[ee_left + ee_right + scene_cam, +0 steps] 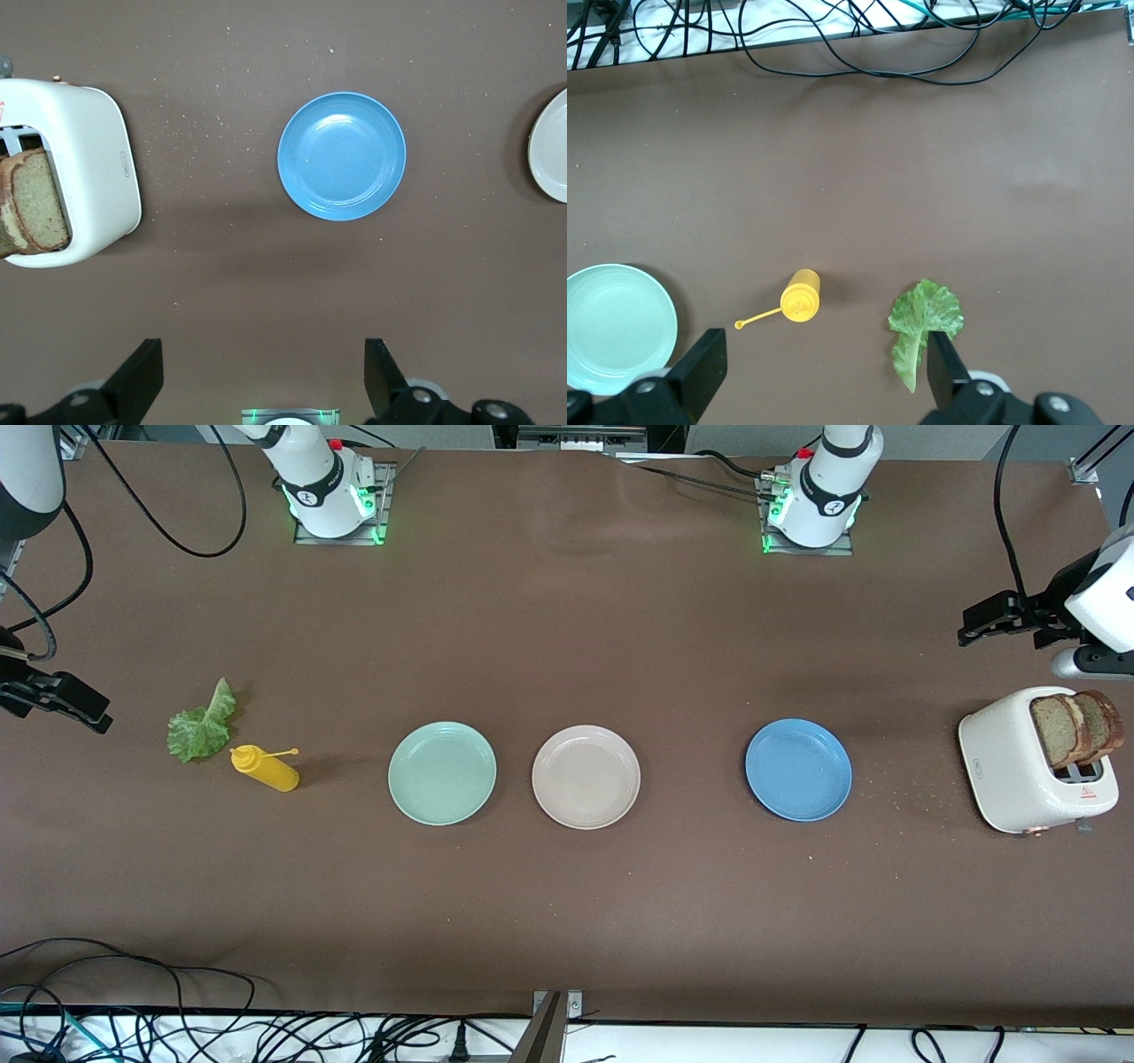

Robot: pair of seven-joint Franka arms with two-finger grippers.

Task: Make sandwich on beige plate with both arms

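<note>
Plainly, nothing is on the beige plate (586, 777) yet, and each ingredient lies at the end of the counter (567, 629) where one arm hangs; the right gripper (55, 695) hovers over the right arm's end, its fingers (702, 365) spread wide and holding nothing, with the lettuce leaf (203, 722) just past its fingertips in the right wrist view, long axis running roughly along the reach of the fingers; the yellow squeeze bottle (265, 769) lies on its side just beside the leaf, toward the plates; then come the mint-green plate (442, 772), the beige plate in the middle of the row, and the blue plate (798, 770); the toaster (1032, 766) stands at the left arm's end, two bread slices (1075, 728) upright in its slots; the left gripper (1005, 615) hangs over the counter near it, fingers (137, 376) likewise wide apart and empty; so the left arm is nearer the bread, the right nearer the leaf.
</note>
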